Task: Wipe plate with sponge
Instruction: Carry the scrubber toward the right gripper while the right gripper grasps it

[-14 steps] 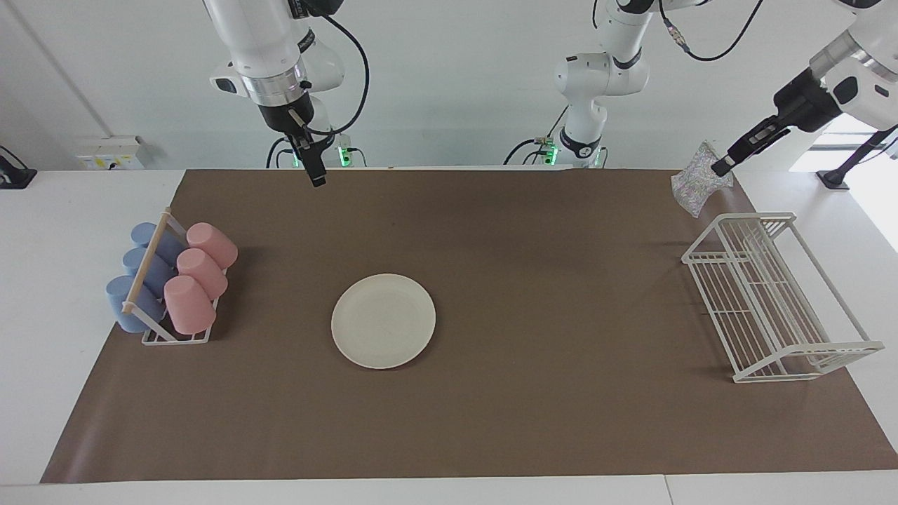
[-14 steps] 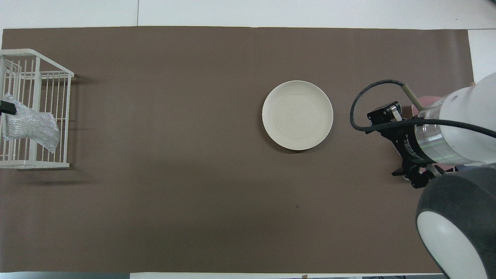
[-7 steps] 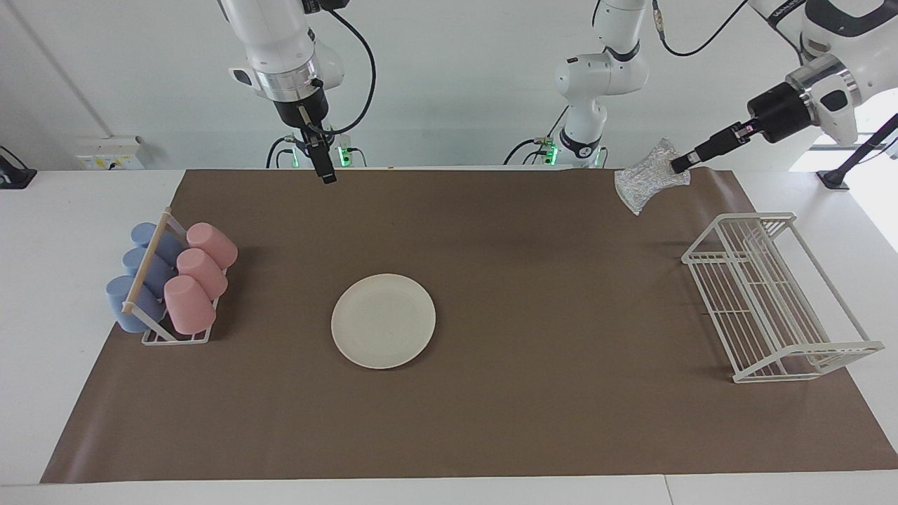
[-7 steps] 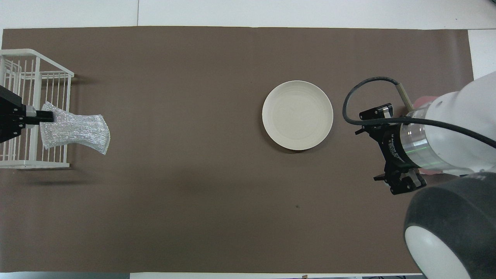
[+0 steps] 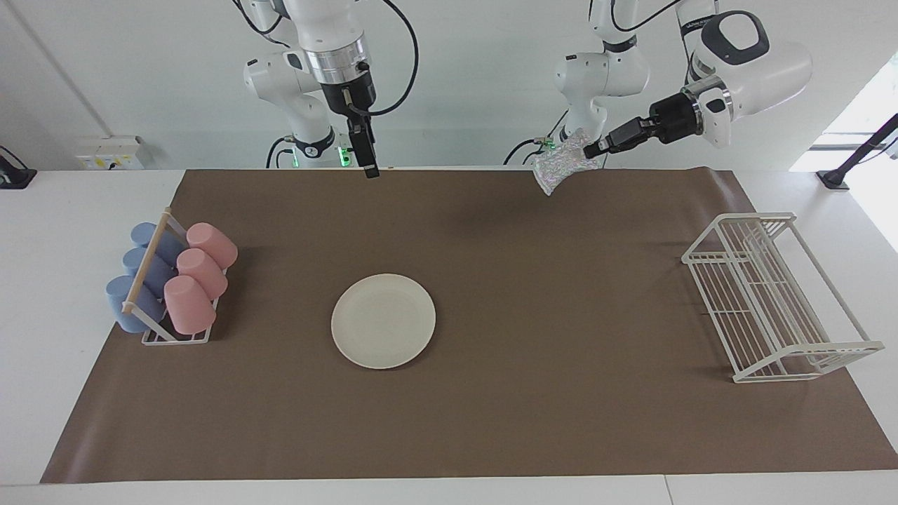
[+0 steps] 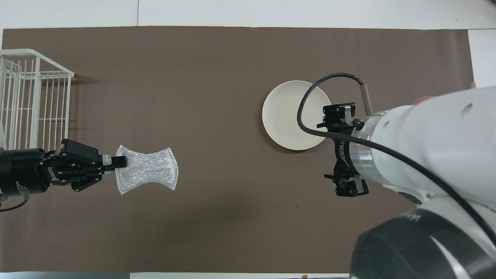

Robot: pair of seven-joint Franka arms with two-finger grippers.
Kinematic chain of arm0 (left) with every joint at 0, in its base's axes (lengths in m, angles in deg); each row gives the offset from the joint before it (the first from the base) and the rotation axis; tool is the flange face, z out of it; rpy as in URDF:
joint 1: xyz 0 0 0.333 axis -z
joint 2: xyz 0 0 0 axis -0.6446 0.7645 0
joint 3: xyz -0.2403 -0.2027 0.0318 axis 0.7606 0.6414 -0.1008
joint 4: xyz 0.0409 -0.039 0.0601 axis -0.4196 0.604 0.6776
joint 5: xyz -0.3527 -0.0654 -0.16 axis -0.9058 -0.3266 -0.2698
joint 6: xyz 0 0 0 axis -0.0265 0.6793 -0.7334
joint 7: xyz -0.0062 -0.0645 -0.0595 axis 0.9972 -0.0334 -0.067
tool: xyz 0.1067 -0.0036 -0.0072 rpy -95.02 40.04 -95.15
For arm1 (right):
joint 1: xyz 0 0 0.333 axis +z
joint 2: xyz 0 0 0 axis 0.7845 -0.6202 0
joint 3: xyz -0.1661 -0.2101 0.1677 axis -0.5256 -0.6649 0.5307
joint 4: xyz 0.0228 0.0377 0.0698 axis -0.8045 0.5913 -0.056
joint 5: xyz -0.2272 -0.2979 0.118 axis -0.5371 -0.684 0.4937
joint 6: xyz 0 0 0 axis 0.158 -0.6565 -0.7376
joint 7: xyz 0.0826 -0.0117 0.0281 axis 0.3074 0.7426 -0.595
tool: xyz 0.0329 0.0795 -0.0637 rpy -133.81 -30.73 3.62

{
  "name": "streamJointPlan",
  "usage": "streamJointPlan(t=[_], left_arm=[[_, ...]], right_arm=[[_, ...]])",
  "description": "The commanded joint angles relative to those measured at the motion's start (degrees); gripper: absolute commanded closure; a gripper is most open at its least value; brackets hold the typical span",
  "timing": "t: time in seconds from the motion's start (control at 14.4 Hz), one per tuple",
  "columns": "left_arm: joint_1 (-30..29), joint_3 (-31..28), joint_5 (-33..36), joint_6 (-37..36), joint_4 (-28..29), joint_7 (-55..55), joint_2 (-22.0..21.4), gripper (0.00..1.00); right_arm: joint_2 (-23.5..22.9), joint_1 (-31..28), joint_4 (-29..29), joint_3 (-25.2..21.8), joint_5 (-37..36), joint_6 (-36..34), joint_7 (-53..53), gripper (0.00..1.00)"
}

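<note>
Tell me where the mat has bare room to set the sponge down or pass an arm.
Widest bare stretch: between the plate and the wire rack; the left gripper, shut on the sponge, is over it. Bare too: from the plate to the mat's edge farthest from the robots. Tighter: between the plate and the cup rack. The right gripper hangs open.

- Both arms: glossy white rounded shells, with a dark grey joint cap above the brown mat (image 6: 232,97).
- Wrists: a silver metal ring, then a black flange; the right one bears small white lettering.
- Left gripper (image 5: 595,149) and right gripper (image 5: 370,168): black, slim.
- Black cables loop beside each wrist.
- Green lights glow at the bases.
</note>
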Motion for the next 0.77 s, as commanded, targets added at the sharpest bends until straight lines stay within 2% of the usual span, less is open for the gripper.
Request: streamJointPlan(t=[0.0,0.14,0.28,0.35,0.49,0.56,0.7], left_arm=[[1.6,-0.6,-6.2,0.0,6.6,7.6,-2.7,1.00],[3.2,-0.4,-13.6,1.4,10.8,14.2,-3.5,1.00],[6.0,-0.3,-17.8,3.3,14.6,20.0,-3.8,1.00],[6.8,-0.3,-22.4,4.2,16.6,22.1,-4.1,1.00],[9.9,-0.3,-27.2,7.2,20.8,25.5,-6.5,1.00],[11.5,-0.3,-29.9,8.2,21.4,25.7,-6.8,1.00],[13.5,-0.3,-31.9,9.3,21.5,25.8,-7.0,1.00]], right_arm=[[-0.9,4.8,0.9,-0.1,0.6,4.0,8.2,0.00],[-1.0,7.2,1.2,0.0,0.6,4.3,11.0,0.00],[-1.1,9.5,1.6,-0.1,0.7,5.6,13.6,0.00],[-1.1,10.9,2.2,-0.1,0.7,8.0,15.9,0.00],[-1.4,13.4,3.9,0.0,0.7,14.5,22.5,0.00],[-1.8,14.8,5.0,0.0,0.7,16.8,24.5,0.00],[-1.1,15.8,7.6,0.0,0.7,16.8,24.3,0.00]])
